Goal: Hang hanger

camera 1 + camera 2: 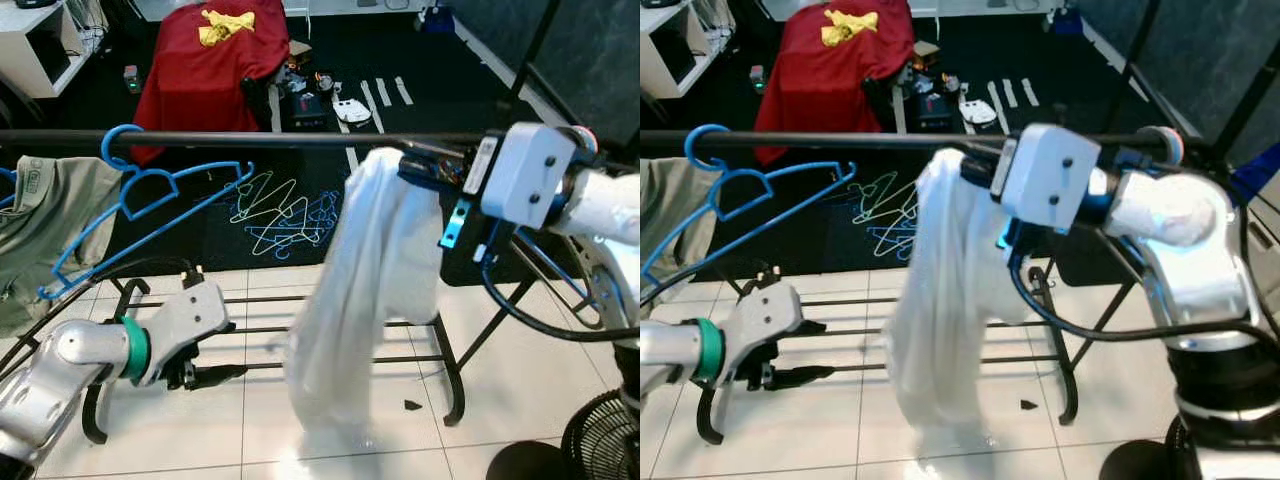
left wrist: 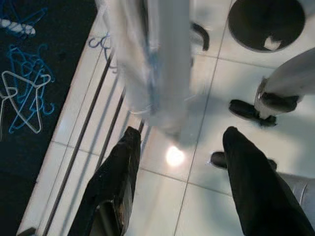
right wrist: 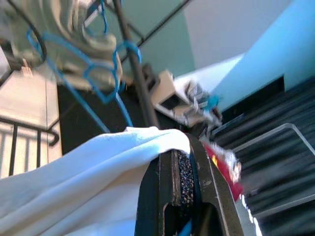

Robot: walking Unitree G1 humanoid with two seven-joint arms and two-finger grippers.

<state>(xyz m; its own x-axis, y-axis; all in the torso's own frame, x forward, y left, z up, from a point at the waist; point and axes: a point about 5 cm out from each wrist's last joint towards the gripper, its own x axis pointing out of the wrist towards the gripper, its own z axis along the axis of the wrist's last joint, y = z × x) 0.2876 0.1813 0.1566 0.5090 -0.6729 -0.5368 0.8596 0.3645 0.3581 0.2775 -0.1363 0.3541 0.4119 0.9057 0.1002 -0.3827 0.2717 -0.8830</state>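
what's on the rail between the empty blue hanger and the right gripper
In the left eye view, bare black rail runs from the blue hanger to the white garment the right gripper holds.

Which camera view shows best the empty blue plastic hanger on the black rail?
The left eye view: the blue plastic hanger shows whole, hooked on the black rail. The right eye view crops its left end; the right wrist view shows it small, partly hidden.

Right fingers (image 3: 183,172) pinched, left fingers (image 2: 120,172) apart.

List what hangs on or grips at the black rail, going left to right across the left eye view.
Grey-green garment at the left edge → empty blue plastic hanger hooked on the black metal rail → white cloth garment draped down from the right hand → right hand, shut on the white garment's top.
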